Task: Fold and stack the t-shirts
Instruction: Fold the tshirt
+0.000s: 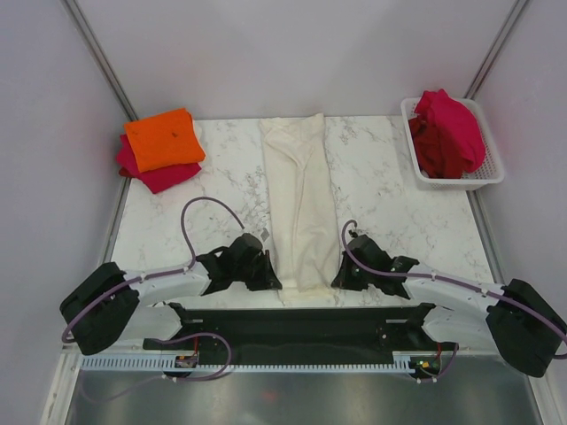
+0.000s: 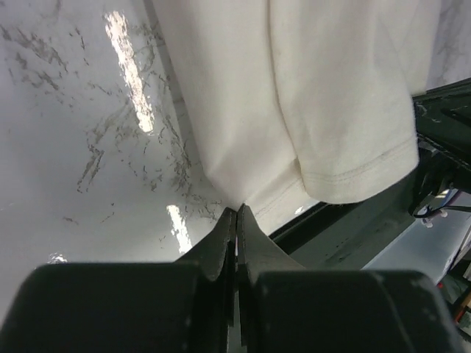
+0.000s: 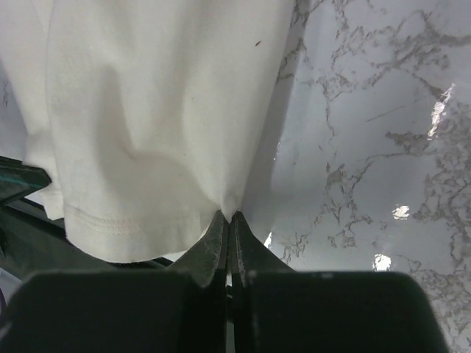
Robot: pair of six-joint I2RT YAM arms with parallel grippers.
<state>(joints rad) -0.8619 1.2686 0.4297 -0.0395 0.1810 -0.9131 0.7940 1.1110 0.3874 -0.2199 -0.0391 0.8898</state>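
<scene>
A cream-white t-shirt (image 1: 299, 204), folded lengthwise into a long strip, runs from the back of the marble table to its near edge. My left gripper (image 1: 270, 276) is shut on the left side of its near hem, and the left wrist view shows the closed tips (image 2: 237, 211) pinching the cream cloth (image 2: 324, 95). At the hem's right side my right gripper (image 1: 339, 276) is shut too, its tips (image 3: 227, 217) biting a fold of the cream t-shirt (image 3: 147, 110). A folded orange t-shirt (image 1: 164, 139) lies on a folded crimson one (image 1: 161, 177) at the back left.
A white mesh basket (image 1: 493, 177) at the back right holds crumpled crimson t-shirts (image 1: 447, 133). The black arm mount (image 1: 301, 323) runs along the table's near edge, just below the hem. Purple cables (image 1: 208, 205) loop above both wrists. Walls close in on three sides.
</scene>
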